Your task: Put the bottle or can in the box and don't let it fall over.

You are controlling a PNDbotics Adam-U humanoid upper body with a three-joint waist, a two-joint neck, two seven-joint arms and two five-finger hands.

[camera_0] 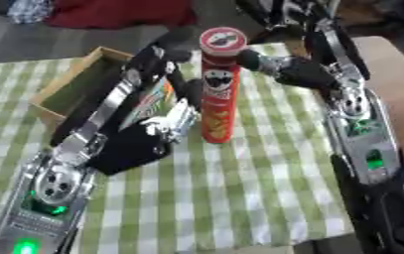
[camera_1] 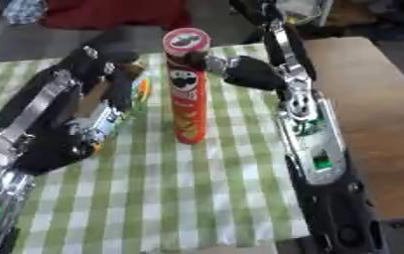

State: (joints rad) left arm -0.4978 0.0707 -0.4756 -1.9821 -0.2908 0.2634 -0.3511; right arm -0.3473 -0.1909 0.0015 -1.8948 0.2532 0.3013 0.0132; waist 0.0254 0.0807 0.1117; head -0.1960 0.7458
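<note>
On the checked cloth [camera_0: 239, 188], right hand [camera_0: 270, 63] is open beside the upright red can [camera_0: 219, 94]

Both arms are mostly black with shiny silver metal parts. The left arm [camera_0: 53, 191] has a round silver joint with small holes and green lights near its bottom. The right arm [camera_0: 361, 134] has silver plates, a green light and a black hand [camera_0: 296, 69].
</note>
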